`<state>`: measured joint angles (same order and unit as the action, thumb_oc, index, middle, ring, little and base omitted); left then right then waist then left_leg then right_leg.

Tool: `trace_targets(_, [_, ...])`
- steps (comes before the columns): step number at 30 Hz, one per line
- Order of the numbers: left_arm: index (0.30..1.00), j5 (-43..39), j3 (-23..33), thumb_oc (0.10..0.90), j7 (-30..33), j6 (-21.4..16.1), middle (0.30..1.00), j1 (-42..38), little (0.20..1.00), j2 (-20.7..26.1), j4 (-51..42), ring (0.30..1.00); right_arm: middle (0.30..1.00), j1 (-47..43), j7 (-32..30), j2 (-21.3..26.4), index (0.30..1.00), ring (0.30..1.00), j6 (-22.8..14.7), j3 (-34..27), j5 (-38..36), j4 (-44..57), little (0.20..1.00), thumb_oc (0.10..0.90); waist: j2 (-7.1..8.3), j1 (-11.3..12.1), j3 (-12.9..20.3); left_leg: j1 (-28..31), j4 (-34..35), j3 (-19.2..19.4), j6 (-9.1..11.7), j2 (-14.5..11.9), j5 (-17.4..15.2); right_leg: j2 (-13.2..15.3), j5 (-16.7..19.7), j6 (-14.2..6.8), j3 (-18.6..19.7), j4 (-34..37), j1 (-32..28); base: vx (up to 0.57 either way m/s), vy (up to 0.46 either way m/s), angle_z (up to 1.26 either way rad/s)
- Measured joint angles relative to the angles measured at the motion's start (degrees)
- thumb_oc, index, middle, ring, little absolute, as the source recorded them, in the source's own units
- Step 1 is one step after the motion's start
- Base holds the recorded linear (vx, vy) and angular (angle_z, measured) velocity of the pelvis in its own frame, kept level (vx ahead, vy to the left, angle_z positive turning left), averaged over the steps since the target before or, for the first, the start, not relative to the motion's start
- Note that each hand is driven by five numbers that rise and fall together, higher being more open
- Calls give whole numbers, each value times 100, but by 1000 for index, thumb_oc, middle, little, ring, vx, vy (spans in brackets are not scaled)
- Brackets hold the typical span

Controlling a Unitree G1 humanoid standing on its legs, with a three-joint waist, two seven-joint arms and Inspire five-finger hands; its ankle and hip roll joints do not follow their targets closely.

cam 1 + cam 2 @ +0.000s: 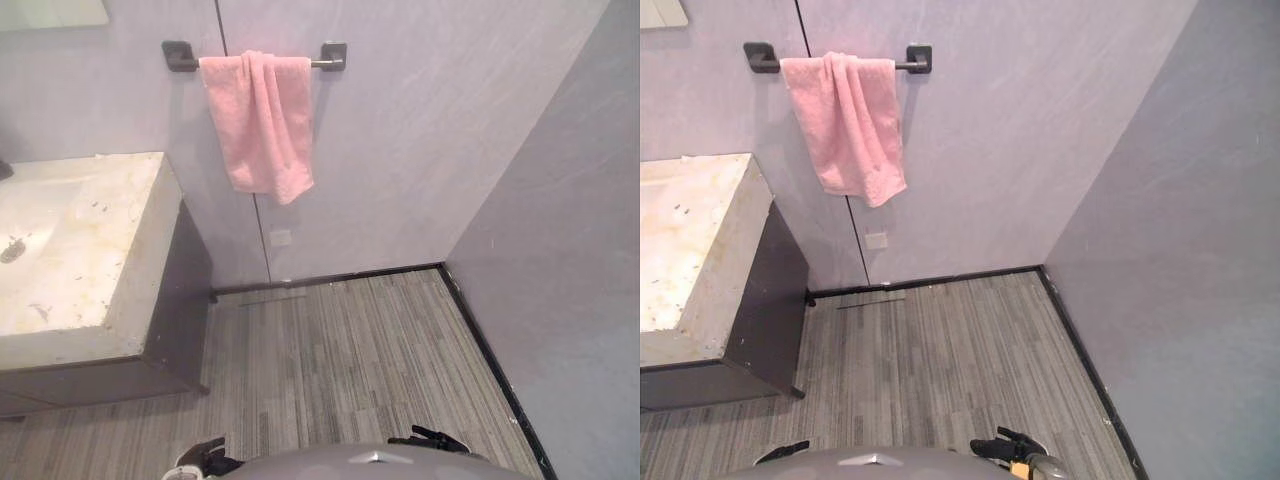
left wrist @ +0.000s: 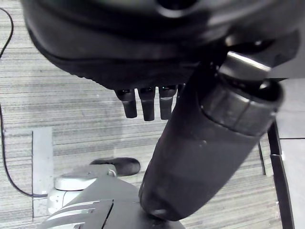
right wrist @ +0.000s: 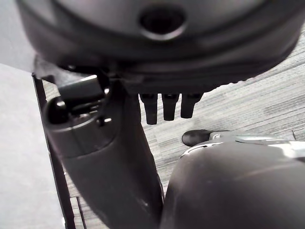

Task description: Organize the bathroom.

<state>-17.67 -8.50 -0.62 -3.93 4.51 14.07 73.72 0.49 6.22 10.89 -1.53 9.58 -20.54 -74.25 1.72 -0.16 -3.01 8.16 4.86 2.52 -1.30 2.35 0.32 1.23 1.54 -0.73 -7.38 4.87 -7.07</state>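
Note:
A pink towel point(image 1: 260, 120) hangs bunched and uneven over a dark wall-mounted towel bar point(image 1: 328, 60), draped across most of the bar. My left hand point(image 2: 205, 157) hangs low over the striped floor, fingers point(image 2: 147, 102) straight and thumb out, holding nothing. My right hand point(image 3: 114, 167) also hangs by my side above the floor, fingers point(image 3: 164, 107) straight, and is empty too. Both hands are far below the towel.
A pale stone vanity top with a sink point(image 1: 70, 240) sits on a dark cabinet point(image 1: 175, 300) at the left. Grey walls meet in a corner at the right, with a black baseboard point(image 1: 480, 340). Grey plank floor point(image 1: 350, 360) lies ahead.

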Motion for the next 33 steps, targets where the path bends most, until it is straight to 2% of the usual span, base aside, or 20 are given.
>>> trace_targets(14, [900, -1, 32, 800, 92, -17, 900, -11, 900, 18, 0, 900, 900, -15, 60, -1, 900, 900, 11, 7, 1, 1, 900, 800, 71, 2, -25, -1, 0, -2, 0, 0, 0, 0, 0, -1, -1, 0, -1, 0, 0, 0])
trace_targets(23, [900, -30, 51, 800, 102, -5, 900, -15, 900, 21, 0, 900, 900, -16, 65, -1, 900, 900, -21, 7, 6, 1, 900, 800, 63, 0, -29, 0, 0, -12, 1, 0, 2, 0, -1, 0, -9, 1, -6, 0, 0, 0])
trace_targets(27, [900, -136, 58, 800, 110, -6, 900, -18, 900, 19, -3, 900, 900, -14, 66, -1, 900, 900, -78, 13, 4, 35, 900, 800, 45, -2, -42, -3, 0, -15, 2, 0, 2, 0, -2, -1, -12, 1, -6, 16, -17, 0])
trace_targets(33, [900, -674, 108, 800, 74, -32, 900, -22, 900, -10, -304, 900, 900, -6, 59, 0, 900, 900, -389, 48, -8, 394, 900, 800, -7, -7, -87, -3, -1, -25, 6, 0, 11, 0, -1, -1, -19, 1, -10, 15, -17, 0])
